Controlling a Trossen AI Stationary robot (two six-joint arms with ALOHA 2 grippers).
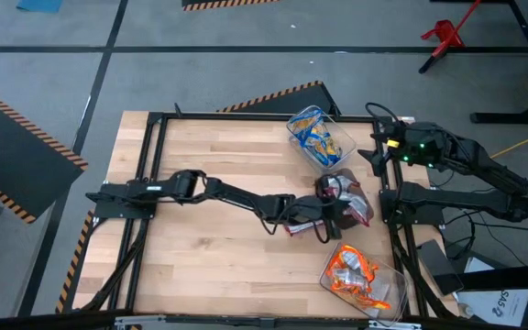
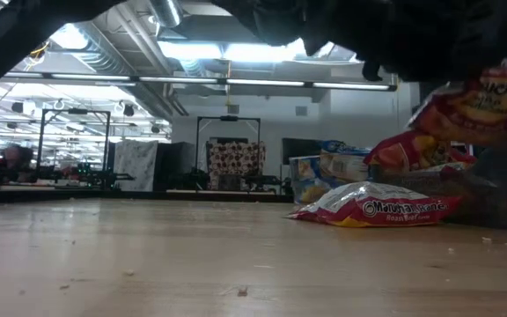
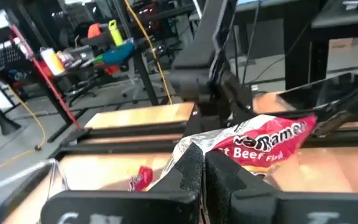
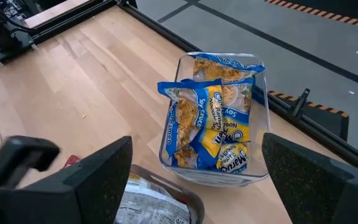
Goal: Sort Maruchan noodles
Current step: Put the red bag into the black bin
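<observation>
The left gripper (image 1: 326,223) is reaching across the table toward its right side, fingers pressed together on the corner of a red-and-white noodle packet (image 3: 253,140), which hangs out beyond the fingertips in the left wrist view. Just beside it, near the table's right edge, sits the dark grey tub (image 1: 351,197) with more red packets heaped in it, so my guess is that this one is headed there. Another red packet (image 2: 372,209) lies flat on the wood in the low view, not yet sorted. To finish well, the arm ought to carry the packet squarely over the tub's opening and low enough that it drops onto the pile, not onto the rim; a corner pinch lets a slick packet swing, so a slow move would help. The held packet's long axis seems to run roughly crosswise to the fingers, lettering facing the wrist camera, though how level it hangs I cannot tell. The right gripper (image 4: 194,180) waits over the table's far right corner, fingers spread wide and empty, looking down on the clear tub of blue packets (image 4: 213,121). The tub of orange packets (image 1: 360,275) sits at the near right.
</observation>
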